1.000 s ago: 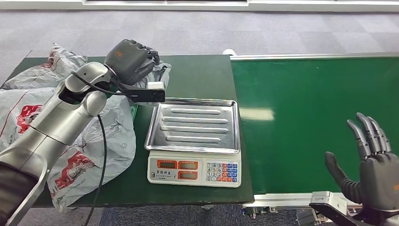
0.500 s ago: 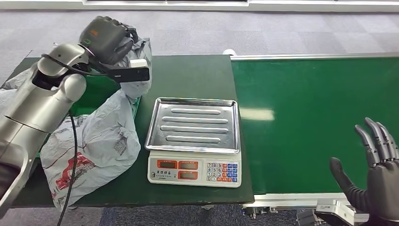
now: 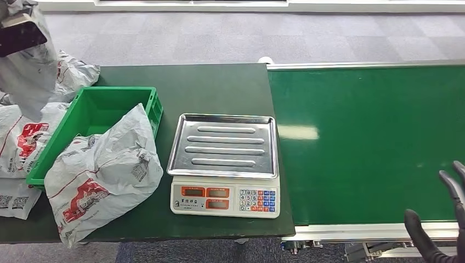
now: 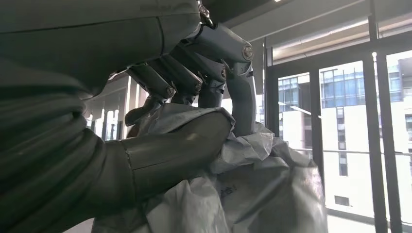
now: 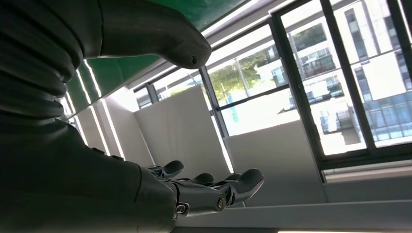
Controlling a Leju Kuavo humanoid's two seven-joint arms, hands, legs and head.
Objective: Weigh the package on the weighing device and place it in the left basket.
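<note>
While raised high above the far-left tabletop (image 3: 219,82), left hand (image 4: 194,97) clenched on the grey package (image 3: 27,76), dangling clear of the green basket (image 3: 90,112), presumably for release inside. Scale (image 3: 224,164) pan bare, so weighing judged finished. Right hand (image 3: 444,230) spread wide, holding nothing.

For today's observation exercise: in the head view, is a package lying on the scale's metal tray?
No: the scale's ridged metal tray is bare, while a package rests beside it, draped over the green basket.
</note>
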